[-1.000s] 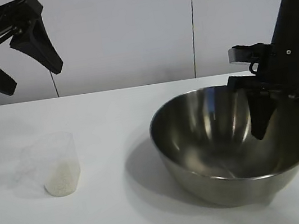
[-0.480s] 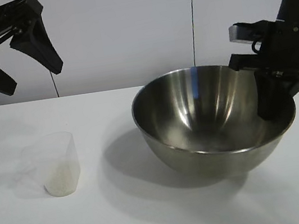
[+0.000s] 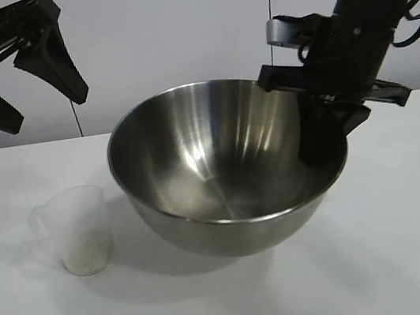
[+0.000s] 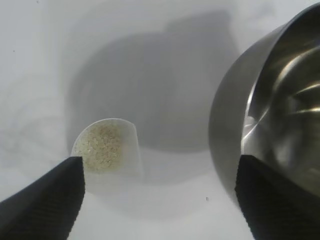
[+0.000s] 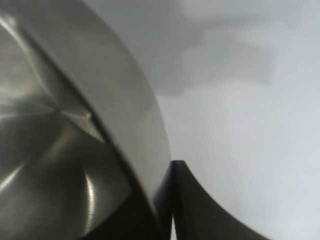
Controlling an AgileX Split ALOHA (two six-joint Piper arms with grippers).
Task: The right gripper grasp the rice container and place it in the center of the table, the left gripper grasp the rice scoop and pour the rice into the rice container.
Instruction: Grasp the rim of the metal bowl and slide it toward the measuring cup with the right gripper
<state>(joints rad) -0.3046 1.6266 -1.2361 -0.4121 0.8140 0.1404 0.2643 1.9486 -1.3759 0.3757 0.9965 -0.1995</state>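
jaws of the right gripper [image 3: 320, 134] are clamped on the rim of the rice container [image 3: 219, 164], one finger down inside the bowl and the other outside its wall, as the right wrist view shows up close. that big steel bowl sits tilted, its open mouth leaning toward me, and it appears lifted off the tabletop [image 3: 417, 252] on the gripped side, near the middle of the surface. just beside it, on its left, the rice scoop [image 3: 78, 230] stands upright, apart from the bowl, with the rice [image 4: 102, 149] heaped in its bottom. jaws of the left gripper [image 3: 26, 83] hang spread wide with nothing in them, high above the scoop at the left.
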